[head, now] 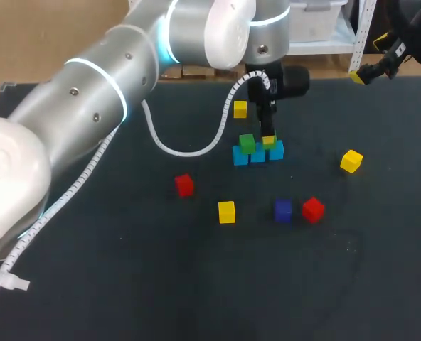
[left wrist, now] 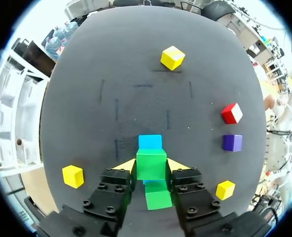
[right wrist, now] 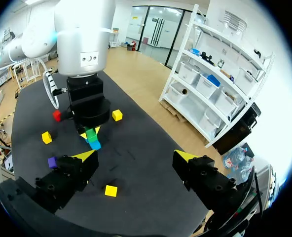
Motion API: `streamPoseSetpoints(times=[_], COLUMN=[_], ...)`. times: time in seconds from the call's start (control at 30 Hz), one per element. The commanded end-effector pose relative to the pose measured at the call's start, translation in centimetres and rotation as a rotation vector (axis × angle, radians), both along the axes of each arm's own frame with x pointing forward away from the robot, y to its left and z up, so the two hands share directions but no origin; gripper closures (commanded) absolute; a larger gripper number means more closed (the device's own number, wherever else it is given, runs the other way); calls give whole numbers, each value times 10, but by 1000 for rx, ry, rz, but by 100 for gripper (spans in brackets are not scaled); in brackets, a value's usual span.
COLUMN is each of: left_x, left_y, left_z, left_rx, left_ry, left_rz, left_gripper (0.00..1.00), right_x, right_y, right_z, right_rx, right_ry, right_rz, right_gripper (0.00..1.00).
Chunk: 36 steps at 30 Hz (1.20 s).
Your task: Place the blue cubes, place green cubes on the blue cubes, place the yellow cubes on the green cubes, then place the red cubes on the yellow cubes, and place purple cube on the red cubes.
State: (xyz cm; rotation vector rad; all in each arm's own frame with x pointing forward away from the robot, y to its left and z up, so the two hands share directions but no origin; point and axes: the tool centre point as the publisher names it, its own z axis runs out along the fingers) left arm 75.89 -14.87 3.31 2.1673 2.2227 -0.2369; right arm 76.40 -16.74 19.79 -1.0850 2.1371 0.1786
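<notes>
Head view: the left gripper [head: 269, 140] stands over the row of blue cubes [head: 257, 155], with a green cube [head: 247, 144] on top of one; left wrist view: its fingers press a second green cube [left wrist: 151, 164] from both sides, seemingly just above the blue; right wrist view: the right gripper [right wrist: 135, 156] gapes wide, holding nothing, well apart from the row.

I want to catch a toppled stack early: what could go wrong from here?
The left claw holds a green cube over the blue cubes. If it is released off-centre, the cube may slip off. The claw also stands close beside the second green cube, already on the blue ones, and might knock it when opening or lifting.
</notes>
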Motion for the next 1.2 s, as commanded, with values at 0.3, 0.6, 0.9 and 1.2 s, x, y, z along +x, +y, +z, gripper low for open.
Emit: streamPoseSetpoints(times=[0.3, 0.6, 0.9, 1.2], left_x=[3, 5, 5, 5], left_y=[1, 2, 3, 3], left_z=[-1, -1, -3, -2], left_rx=[-11, -1, 10, 9], left_ry=[-14, -22, -26, -28], left_rz=[31, 28, 24, 22], left_gripper=[100, 100, 100, 86], right_x=[0, 0, 0, 0], right_y=[0, 0, 0, 0], right_z=[0, 0, 0, 0], right_rx=[0, 0, 0, 0], right_ry=[0, 0, 0, 0], right_rz=[0, 0, 0, 0], right_gripper=[0, 0, 0, 0])
